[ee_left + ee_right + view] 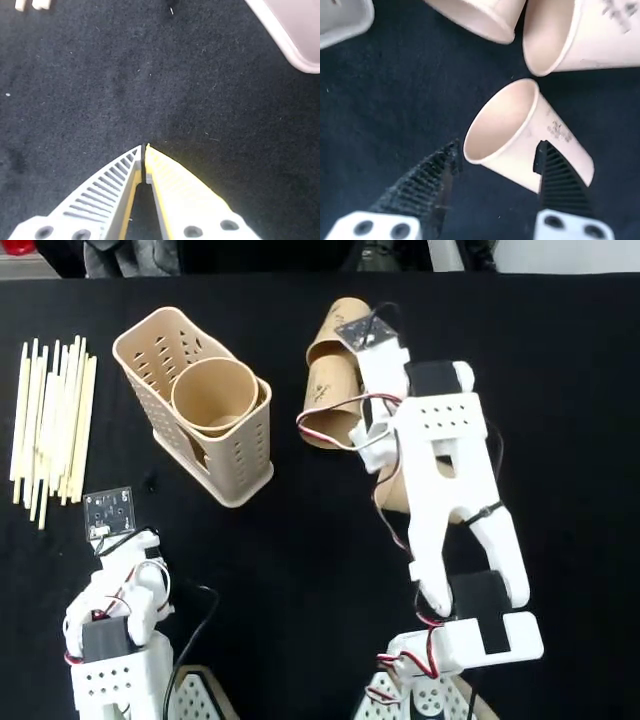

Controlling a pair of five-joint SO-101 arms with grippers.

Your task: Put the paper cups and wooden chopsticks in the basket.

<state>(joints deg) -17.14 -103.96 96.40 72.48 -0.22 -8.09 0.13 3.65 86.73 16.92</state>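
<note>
A lying paper cup is set between the parted fingers of the right gripper, near the middle of the table. Two more cups are laid just beyond it, toward the far edge. Another cup is stood upright inside the basket. The wooden chopsticks are spread along the left edge. The left gripper is held closed and empty near the front left corner.

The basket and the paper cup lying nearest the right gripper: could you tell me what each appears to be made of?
The basket: probably moulded plastic, matte beige; its rigid walls carry regular slots. The cup: thin paper or card, matte and pale, with a rolled rim and faint print on its side.
</note>
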